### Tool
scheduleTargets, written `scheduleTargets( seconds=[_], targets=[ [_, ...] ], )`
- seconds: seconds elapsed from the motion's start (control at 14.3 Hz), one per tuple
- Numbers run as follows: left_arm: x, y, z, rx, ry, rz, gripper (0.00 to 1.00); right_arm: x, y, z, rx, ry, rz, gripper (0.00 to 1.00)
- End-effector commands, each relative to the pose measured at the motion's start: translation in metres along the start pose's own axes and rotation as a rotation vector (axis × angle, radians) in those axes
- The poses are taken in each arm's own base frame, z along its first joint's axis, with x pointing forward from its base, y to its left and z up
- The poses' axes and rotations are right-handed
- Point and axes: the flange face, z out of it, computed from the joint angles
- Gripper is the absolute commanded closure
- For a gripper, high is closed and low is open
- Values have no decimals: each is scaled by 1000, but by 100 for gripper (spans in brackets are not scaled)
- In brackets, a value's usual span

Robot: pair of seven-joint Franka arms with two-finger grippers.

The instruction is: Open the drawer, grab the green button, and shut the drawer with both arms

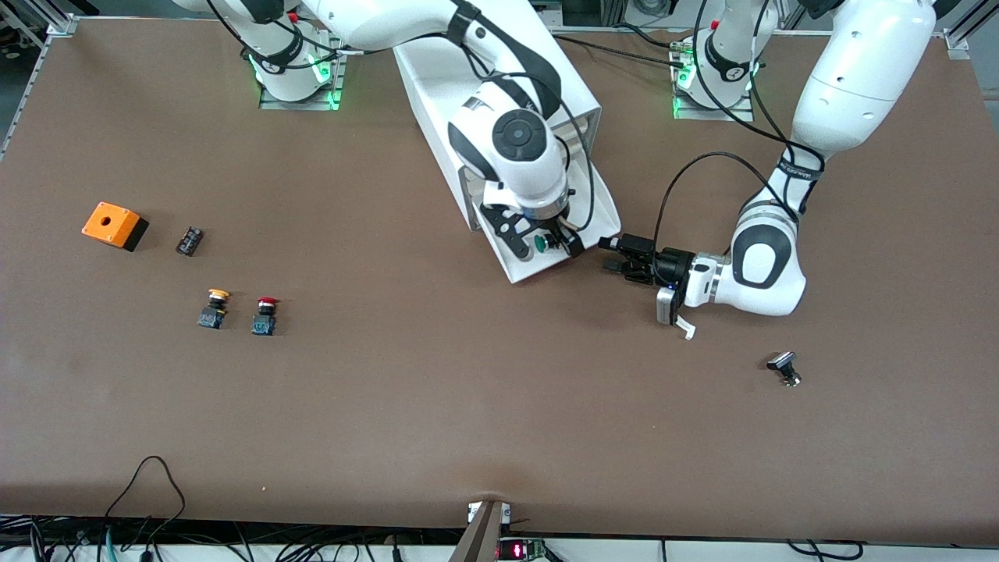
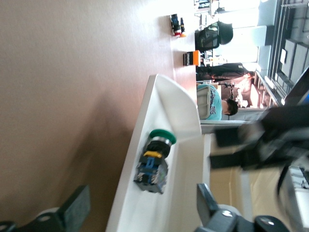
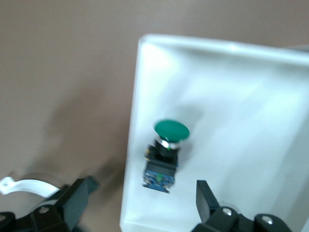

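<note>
The white drawer stands pulled out of the white cabinet toward the front camera. The green-capped button lies on its side in the drawer. My right gripper hangs open just over the button, which shows between its fingers in the right wrist view; that gripper holds nothing. My left gripper is open and empty beside the drawer's corner at the left arm's end. In the left wrist view its gripper faces along the drawer toward the button.
An orange box, a small black part, a yellow-capped button and a red-capped button lie toward the right arm's end. A small black knob lies toward the left arm's end, nearer the front camera.
</note>
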Motion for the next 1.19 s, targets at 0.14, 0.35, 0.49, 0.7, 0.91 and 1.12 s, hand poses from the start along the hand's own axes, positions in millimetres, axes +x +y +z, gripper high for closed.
scheduleTargets(
  seconds=[0.14,0.35,0.49,0.7,0.91,1.12],
  targets=[
    [12,36,-42,164,-21,-66,0,-10,3,39,-17,42,41,1],
    [25,55,-63,295,-57,-155,0,-11,4,51,-18,42,43,1],
    [31,67,-76,396,-79,-202,0,-10,5,55,-18,42,45,6],
    [35,78,-91,565,-96,-326,0,-12,5,55,-18,42,36,76],
    [40,84,-101,704,-94,-403,0,-15,6,53,-21,46,29,100],
    [44,97,-102,751,-74,-461,0,2,0,40,-26,54,33,100]
  ],
)
